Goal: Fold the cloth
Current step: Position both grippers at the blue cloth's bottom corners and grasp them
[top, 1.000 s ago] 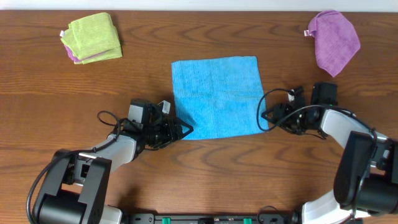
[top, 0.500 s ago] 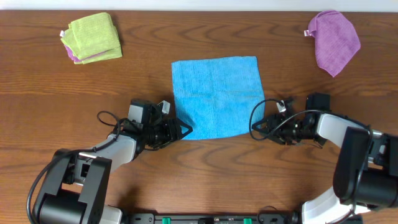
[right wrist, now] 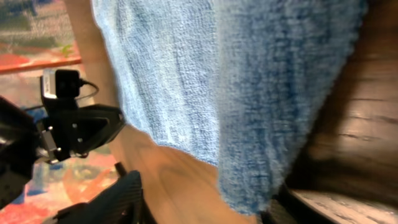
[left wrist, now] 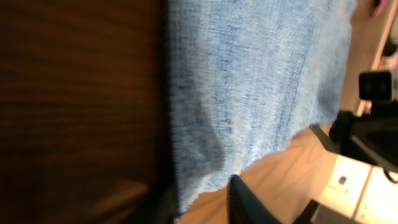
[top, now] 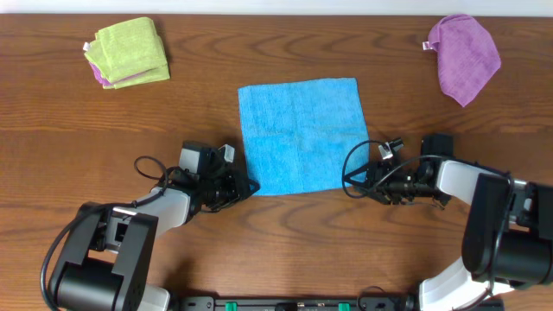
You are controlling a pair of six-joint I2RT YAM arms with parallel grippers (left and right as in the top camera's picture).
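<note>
Overhead view of a wooden table with the cloth, sky blue and nearly square, lying flat at its centre. Its near edge runs left to right between the two grippers, and the cloth stretches away from both. The left gripper sits at the near-left corner, jaws narrowed around the tip; whether it has pinched it I cannot tell. The right gripper is at the near-right corner, jaws apart, nothing grasped. Both are equally close. A second ago the right gripper stood farther out beside the right edge, and the left jaws were wider; the cloth has not moved.
</note>
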